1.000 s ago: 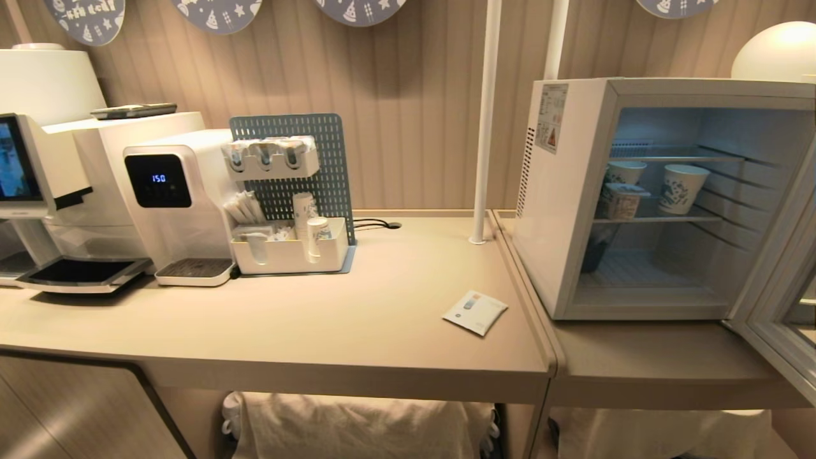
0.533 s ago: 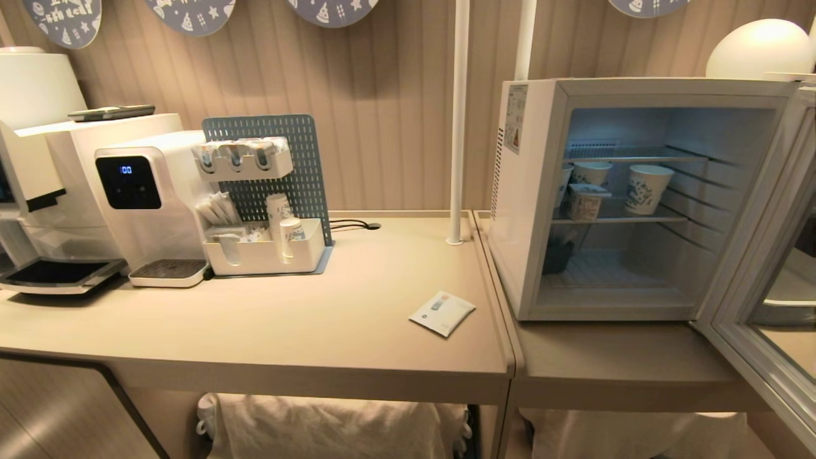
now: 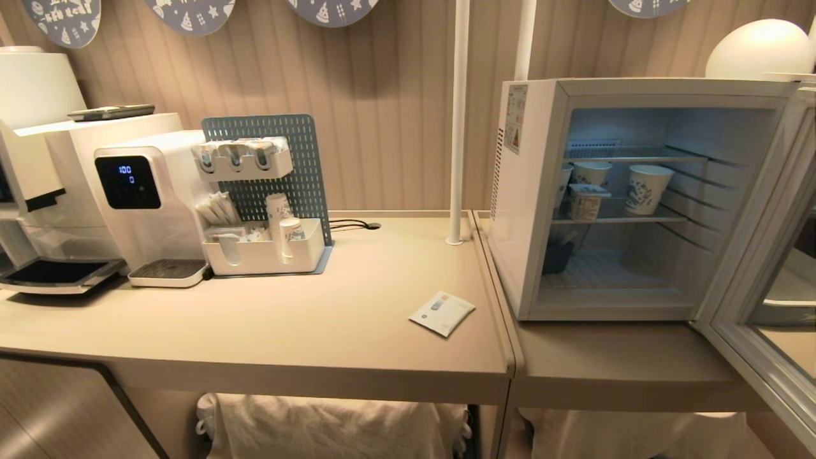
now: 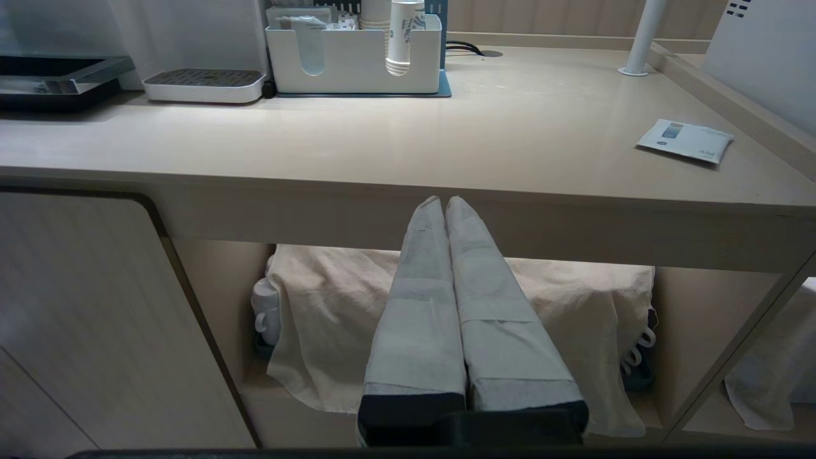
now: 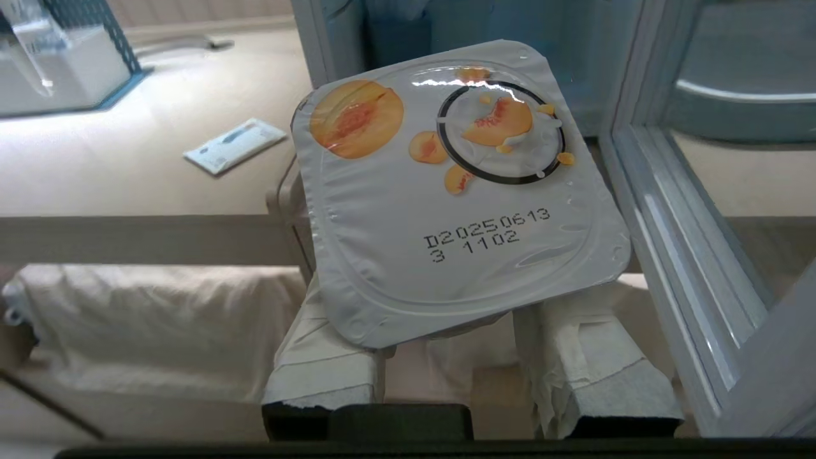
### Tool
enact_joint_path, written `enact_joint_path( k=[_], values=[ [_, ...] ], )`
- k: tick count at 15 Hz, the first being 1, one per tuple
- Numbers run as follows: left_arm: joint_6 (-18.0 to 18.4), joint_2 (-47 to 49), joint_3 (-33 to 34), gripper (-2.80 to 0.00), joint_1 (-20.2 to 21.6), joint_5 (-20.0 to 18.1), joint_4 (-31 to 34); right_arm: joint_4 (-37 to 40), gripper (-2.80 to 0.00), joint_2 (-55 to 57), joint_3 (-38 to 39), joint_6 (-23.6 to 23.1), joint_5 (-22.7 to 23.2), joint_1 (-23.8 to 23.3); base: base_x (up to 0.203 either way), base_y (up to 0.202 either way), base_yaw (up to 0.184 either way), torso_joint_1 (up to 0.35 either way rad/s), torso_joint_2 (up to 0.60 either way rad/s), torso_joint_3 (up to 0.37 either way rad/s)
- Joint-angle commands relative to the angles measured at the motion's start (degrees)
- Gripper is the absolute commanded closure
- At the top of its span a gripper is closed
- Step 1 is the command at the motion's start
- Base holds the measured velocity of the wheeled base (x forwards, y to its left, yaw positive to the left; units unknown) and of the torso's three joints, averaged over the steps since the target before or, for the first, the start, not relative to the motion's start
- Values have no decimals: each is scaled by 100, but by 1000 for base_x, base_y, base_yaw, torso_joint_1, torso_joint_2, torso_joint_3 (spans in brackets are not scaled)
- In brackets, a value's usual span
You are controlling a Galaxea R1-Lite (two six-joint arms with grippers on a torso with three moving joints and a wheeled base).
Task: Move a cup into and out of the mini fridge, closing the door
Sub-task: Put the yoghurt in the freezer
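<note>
Two grippers were on the job, but only one carried anything: the right gripper (image 5: 459, 319) had its padded jaws clamped on the sides of the cup (image 5: 459, 191), whose foil lid with its peach pictures and stamped date filled the right wrist view. The cup hung in the air in front of the counter edge, below and short of the mini fridge (image 3: 529, 191), and neither arm showed in the head view. Between a second ago and half a second ago the whole head picture slid sideways, so the robot itself had turned or driven and brought the fridge opening nearer the middle of its sight; since then the view had held steady, which suggested the base had settled. The door (image 3: 758, 319) stood swung wide open at the robot's right, its pale frame running close along one side of the cup in the right wrist view. Inside, paper cups (image 3: 647, 188) sat on the lower wire shelf, while the bottom looked mostly free. The left gripper (image 4: 444, 204) was parked low before the counter front with its jaws pressed together and nothing between them. A small packet (image 3: 442, 312) lay on the counter (image 3: 287, 325) near the fridge. The cup probably had to be raised and carried into the opening next.
</note>
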Motion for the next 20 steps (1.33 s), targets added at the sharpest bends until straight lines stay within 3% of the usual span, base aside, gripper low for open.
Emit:
enact_joint_path(
  k=[1,5,8,13,15,17,20],
  values=[
    [-4,5,9,0,4,2,4,-65,0,1725,-436,-59,108,6,0,0,0,0,0,0],
    [-13,9,9,0,-4,2,1,-1128,0,4198,-651,-178,210,11,0,0,0,0,0,0],
    [-13,9,9,0,4,2,-5,-2485,0,6145,-702,-196,132,12,0,0,0,0,0,0],
    [-22,9,9,0,4,2,4,-6065,0,9346,-980,-126,-880,74,0,0,0,0,0,0],
    [-22,9,9,0,4,2,4,-6981,0,10195,-1519,-97,-1478,133,0,0,0,0,0,0],
    [-22,9,9,0,4,2,4,-7275,0,10609,-2204,-82,-1783,165,0,0,0,0,0,0],
    [-30,9,9,0,4,2,4,-6998,0,11001,-2837,-70,-1868,171,0,0,0,0,0,0]
  ],
)
